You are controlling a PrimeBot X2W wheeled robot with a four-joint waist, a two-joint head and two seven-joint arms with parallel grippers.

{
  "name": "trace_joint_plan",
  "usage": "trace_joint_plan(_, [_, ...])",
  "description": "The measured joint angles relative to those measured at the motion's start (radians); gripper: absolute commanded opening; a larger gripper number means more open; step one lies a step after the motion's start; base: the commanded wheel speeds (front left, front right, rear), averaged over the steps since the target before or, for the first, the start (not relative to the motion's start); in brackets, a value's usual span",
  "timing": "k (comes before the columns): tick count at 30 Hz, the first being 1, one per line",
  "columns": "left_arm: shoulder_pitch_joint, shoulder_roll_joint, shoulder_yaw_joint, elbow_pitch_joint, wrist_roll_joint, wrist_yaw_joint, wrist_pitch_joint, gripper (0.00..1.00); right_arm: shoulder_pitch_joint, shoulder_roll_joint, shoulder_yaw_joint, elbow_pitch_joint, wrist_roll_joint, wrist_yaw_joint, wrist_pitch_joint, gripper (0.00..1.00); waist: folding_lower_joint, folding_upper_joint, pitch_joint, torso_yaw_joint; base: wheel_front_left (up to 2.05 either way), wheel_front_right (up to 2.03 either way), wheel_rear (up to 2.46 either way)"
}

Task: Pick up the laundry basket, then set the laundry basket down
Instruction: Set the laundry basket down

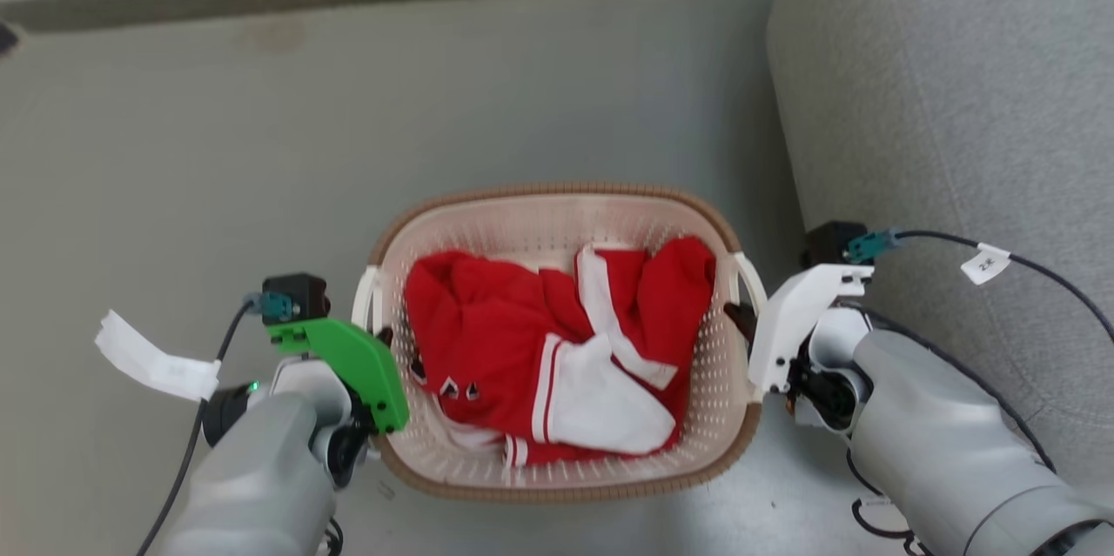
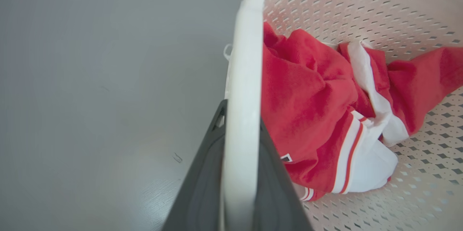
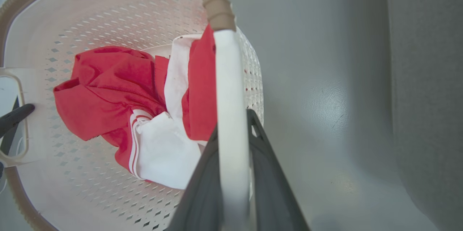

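Jaws clamped on both sides! The left gripper (image 2: 240,151) has its two dark fingers pinched onto the white left handle (image 2: 244,61), one finger on the floor side and one on the basket side. The right gripper (image 3: 233,158) does just the same on the right handle (image 3: 226,79).

In the head view, the laundry basket (image 1: 557,190) sits square between the two arms, right in front of the robot and over the grey floor (image 1: 261,147). What looks like a grey couch (image 1: 957,103) stands near its right end. A crumpled red-and-white garment (image 1: 540,338) lies inside it.

So where does the task stand? The reach, the two-handed grip and the raise look done. How far the lowering has come cannot be told: the basket's own rim and walls hide its base, so no gap to the floor can be checked. On that reading the rest of the lowering is left, then the release of both handles.

Plenty is hidden. In the head view the green and white gripper housings cover most of the fingers. In the wrist views the handles blur close to the lens and the finger roots run off the bottom edge. What kind of garment it is cannot be made out either.
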Motion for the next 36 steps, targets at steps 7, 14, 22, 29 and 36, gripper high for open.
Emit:
trace_joint_plan(7, [-0.051, 0.0, 0.005, -0.003, 0.006, 0.004, -0.055, 0.0, -0.034, -0.008, -0.01, -0.028, 0.018, 0.0, -0.041, 0.0, 0.0, 0.0, 0.088, 0.0, 0.0, 0.0, 0.0])
trace_joint_plan(14, [-0.091, 0.0, 0.003, -0.004, 0.014, 0.004, -0.089, 0.0, -0.07, -0.022, -0.001, -0.04, 0.013, 0.0, -0.08, 0.0, 0.0, 0.0, 0.165, 0.0, 0.0, 0.0, 0.0])
trace_joint_plan(22, [-0.134, 0.001, 0.016, -0.005, 0.013, 0.014, -0.119, 0.0, -0.112, -0.033, 0.02, -0.074, 0.007, 0.0, -0.112, 0.0, 0.0001, 0.0, 0.267, 0.003, 0.0, 0.0, 0.0])
trace_joint_plan(29, [-0.193, 0.001, 0.015, -0.011, 0.013, 0.014, -0.138, 0.0, -0.167, -0.051, 0.024, -0.081, 0.007, 0.0, -0.129, 0.0, 0.0001, 0.0, 0.357, 0.007, 0.0, 0.0, 0.0])
trace_joint_plan(36, [-0.258, 0.001, 0.01, -0.011, 0.015, 0.014, -0.16, 0.0, -0.228, -0.063, 0.023, -0.088, 0.008, 0.0, -0.146, 0.0, 0.0001, 0.0, 0.447, 0.013, 0.0, 0.0, 0.0])
